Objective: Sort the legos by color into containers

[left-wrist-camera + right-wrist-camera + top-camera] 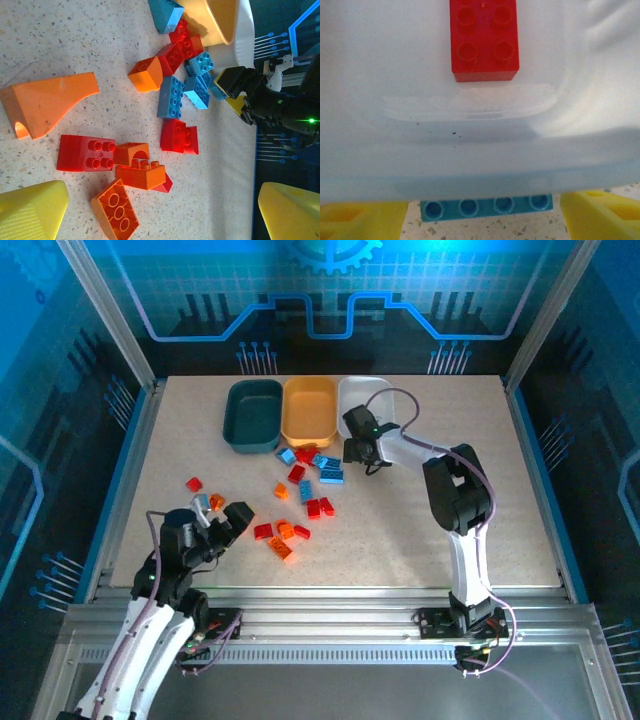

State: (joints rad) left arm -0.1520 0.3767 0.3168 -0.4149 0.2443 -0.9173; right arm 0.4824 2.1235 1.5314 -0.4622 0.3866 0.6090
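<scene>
Three containers stand side by side at the back: a dark teal tub (253,415), a yellow-orange tub (309,410) and a white tub (365,400). A red lego (484,40) lies inside the white tub (420,125). My right gripper (358,448) hangs at that tub's near wall, open. A light blue lego (486,207) lies on the table between its yellow fingers (600,215), with a small gap on each side. Red, orange and blue legos (318,507) are scattered mid-table. My left gripper (222,515) is wide open at the near left. Orange legos (140,175) lie just ahead of it.
An orange sloped piece (47,102) and a red brick (85,152) lie to the left of the pile. More blue bricks (171,97) cluster near the tubs, beside my right gripper (235,92). Blue side rails (120,480) bound the table.
</scene>
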